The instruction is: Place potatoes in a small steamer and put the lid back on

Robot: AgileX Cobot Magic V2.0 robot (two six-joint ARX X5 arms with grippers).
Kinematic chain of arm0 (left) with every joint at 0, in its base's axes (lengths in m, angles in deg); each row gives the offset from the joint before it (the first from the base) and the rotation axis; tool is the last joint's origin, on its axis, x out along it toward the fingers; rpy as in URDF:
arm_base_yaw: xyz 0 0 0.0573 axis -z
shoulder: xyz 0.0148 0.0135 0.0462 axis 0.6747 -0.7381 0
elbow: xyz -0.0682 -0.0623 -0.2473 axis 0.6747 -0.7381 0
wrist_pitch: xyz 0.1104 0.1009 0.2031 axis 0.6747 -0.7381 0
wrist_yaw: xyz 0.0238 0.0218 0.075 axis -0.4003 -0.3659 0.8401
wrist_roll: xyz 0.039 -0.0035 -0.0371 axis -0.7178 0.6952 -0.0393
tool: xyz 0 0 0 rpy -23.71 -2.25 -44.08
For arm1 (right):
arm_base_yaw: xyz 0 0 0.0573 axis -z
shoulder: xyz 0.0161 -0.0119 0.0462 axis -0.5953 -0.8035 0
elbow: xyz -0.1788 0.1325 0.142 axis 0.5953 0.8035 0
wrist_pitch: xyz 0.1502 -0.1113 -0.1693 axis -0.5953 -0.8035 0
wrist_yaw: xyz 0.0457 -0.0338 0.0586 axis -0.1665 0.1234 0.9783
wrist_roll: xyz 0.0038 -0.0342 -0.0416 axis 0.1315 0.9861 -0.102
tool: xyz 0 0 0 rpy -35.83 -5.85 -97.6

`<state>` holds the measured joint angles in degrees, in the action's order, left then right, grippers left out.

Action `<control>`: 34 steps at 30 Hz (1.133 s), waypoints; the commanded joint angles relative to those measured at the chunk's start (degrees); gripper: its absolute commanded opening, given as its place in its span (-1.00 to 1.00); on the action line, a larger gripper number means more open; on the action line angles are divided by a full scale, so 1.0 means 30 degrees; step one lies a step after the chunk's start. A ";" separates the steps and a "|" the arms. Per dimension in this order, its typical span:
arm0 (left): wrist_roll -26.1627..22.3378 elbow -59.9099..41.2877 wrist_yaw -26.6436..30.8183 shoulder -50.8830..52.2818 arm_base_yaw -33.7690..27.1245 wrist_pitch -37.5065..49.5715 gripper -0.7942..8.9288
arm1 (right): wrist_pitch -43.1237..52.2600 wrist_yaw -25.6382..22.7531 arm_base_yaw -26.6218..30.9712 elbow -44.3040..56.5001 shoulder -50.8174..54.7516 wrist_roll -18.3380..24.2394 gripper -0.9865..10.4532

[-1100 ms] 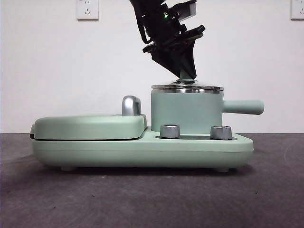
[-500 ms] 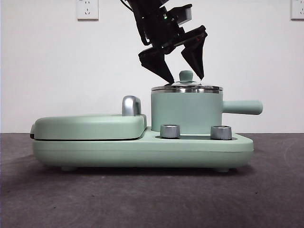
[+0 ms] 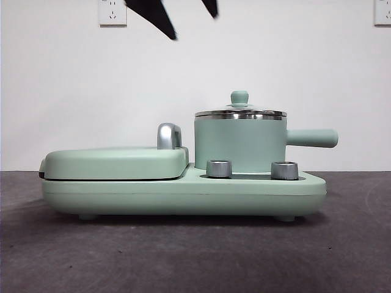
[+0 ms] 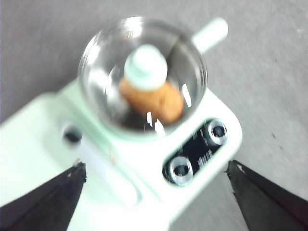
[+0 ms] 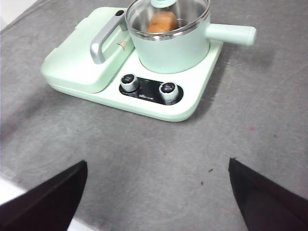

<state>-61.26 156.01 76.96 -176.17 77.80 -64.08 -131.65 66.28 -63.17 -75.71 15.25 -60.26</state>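
Lid sits on the small steamer with the potato inside beneath the glass (task looks complete), left tool spread wide and empty above the steamer, right tool wide, well apart.

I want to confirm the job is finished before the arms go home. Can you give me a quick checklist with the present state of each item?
1. Potato inside the small steamer: ok.
2. Lid seated level on the steamer's rim: ok.
3. Left gripper open, holding nothing, above the pot: ok.
4. Right gripper open, apart from the appliance: ok.
5. Steamer upright on the base: ok.
6. Dial settings: cannot tell.
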 commanded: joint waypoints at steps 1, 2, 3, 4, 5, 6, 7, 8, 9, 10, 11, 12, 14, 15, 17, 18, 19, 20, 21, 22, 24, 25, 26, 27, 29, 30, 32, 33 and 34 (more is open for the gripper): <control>0.0495 0.0168 -0.0051 0.1333 -0.0029 -0.0372 0.12 | 0.0641 0.0423 -0.0117 -0.0138 -0.0051 -0.0204 -0.02; 0.0546 -0.0240 -0.0051 0.2208 -0.0058 -0.0430 0.12 | 0.0838 0.0656 -0.0117 -0.0138 -0.0051 -0.0204 -0.02; 0.0648 -0.0889 -0.0051 0.3169 -0.0051 -0.0430 0.12 | 0.1027 0.0729 -0.0117 -0.0138 -0.0051 -0.0211 -0.02; 0.0692 -0.1749 -0.0051 0.4226 -0.0051 -0.0437 0.12 | 0.1253 0.0809 -0.0117 -0.0138 -0.0051 -0.0219 -0.02; 0.0692 -0.2484 -0.0051 0.5056 -0.0007 -0.0423 0.12 | 0.1399 0.0852 -0.0117 -0.0138 -0.0051 -0.0233 -0.02; 0.0692 -0.3140 -0.0051 0.5712 0.0029 -0.0423 0.12 | 0.1501 0.0969 -0.0117 -0.0138 -0.0051 -0.0226 -0.02; 0.0699 -0.3978 -0.0051 0.6535 0.0124 -0.0423 0.12 | 0.1639 0.1107 -0.0117 -0.0138 -0.0051 -0.0226 -0.02; 0.0750 -0.4867 -0.0051 0.7373 0.0226 -0.0444 0.12 | 0.1749 0.1100 -0.0117 -0.0138 -0.0051 -0.0226 -0.02; 0.0780 -0.5821 -0.0051 0.8262 0.0321 -0.0437 0.12 | 0.1836 0.1086 -0.0117 -0.0138 -0.0051 -0.0219 -0.02; 0.0780 -0.6644 -0.0051 0.8983 0.0386 -0.0393 0.12 | 0.1880 0.1093 -0.0117 -0.0138 -0.0058 -0.0204 -0.02; 0.0787 -0.7650 -0.0051 0.9879 0.0444 -0.0342 0.12 | 0.1894 0.1093 -0.0117 -0.0138 -0.0073 -0.0204 -0.02; 0.0838 -0.8714 -0.0051 1.0812 0.0495 -0.0248 0.12 | 0.1894 0.1093 -0.0117 -0.0138 -0.0087 -0.0204 -0.02; 0.1020 -1.0695 -0.0051 1.2524 0.0568 0.0197 0.12 | 0.1887 0.1173 -0.0117 -0.0138 -0.0146 -0.0204 -0.02; 0.1086 -1.1548 -0.0051 1.3325 0.0605 0.0452 0.12 | 0.1887 0.1231 -0.0117 -0.0138 -0.0168 -0.0204 -0.02; 0.1311 -1.3595 -0.0058 1.5242 0.0612 0.1158 0.12 | 0.1902 0.1574 -0.0117 -0.0138 -0.0189 -0.0204 -0.02; 0.1341 -1.4528 -0.0058 1.6196 0.0605 0.1428 0.12 | 0.1982 0.1792 -0.0117 -0.0138 -0.0204 -0.0211 -0.02; 0.1355 -1.5329 -0.0058 1.7012 0.0605 0.1676 0.12 | 0.2113 0.1974 -0.0117 -0.0138 -0.0204 -0.0219 -0.02; 0.1362 -1.6218 -0.0058 1.7945 0.0605 0.1982 0.12 | 0.2295 0.2186 -0.0117 -0.0138 -0.0204 -0.0219 -0.02; 0.1406 -1.6961 -0.0058 1.8753 0.0605 0.2295 0.12 | 0.2514 0.2317 -0.0117 -0.0138 -0.0204 -0.0240 -0.02; 0.1486 -1.7864 -0.0058 1.9730 0.0605 0.2739 0.12 | 0.2747 0.2616 -0.0117 -0.0146 -0.0204 -0.0255 -0.02; 0.1887 -1.9540 -0.0058 2.1624 0.0605 0.3687 0.12 | 0.3126 0.3220 -0.0117 -0.0138 -0.0204 -0.0270 -0.02; 0.2113 -2.0203 -0.0058 2.2425 0.0605 0.4073 0.12 | 0.3300 0.3432 -0.0117 -0.0138 -0.0204 -0.0270 -0.02; 0.2455 -2.0990 -0.0058 2.3394 0.0605 0.4517 0.12 | 0.3446 0.3679 -0.0117 -0.0138 -0.0204 -0.0262 -0.02; 0.2834 -2.1697 -0.0058 2.4276 0.0605 0.4881 0.12 | 0.3570 0.3796 -0.0117 -0.0138 -0.0204 -0.0270 -0.02; 0.3789 -2.2877 -0.0058 2.5791 0.0605 0.5399 0.12 | 0.3701 0.3810 -0.0117 -0.0138 -0.0204 -0.0270 -0.02; 0.4255 -2.3314 -0.0058 2.6359 0.0605 0.5537 0.12 | 0.3701 0.3810 -0.0117 -0.0138 -0.0204 -0.0270 -0.02; 0.5297 -2.4057 -0.0058 2.7460 0.0605 0.5530 0.12 | 0.3694 0.3803 -0.0117 -0.0138 -0.0204 -0.0270 -0.02; 0.5552 -2.4254 -0.0058 2.7817 0.0605 0.5501 0.12 | 0.3701 0.3803 -0.0117 -0.0138 -0.0204 -0.0270 -0.02; 0.5712 -2.4414 -0.0058 2.8159 0.0605 0.5486 0.12 | 0.3694 0.3803 -0.0117 -0.0138 -0.0204 -0.0270 -0.02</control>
<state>-47.10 82.42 76.90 -91.76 79.09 -48.48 -121.20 77.47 -63.17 -75.71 14.99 -60.28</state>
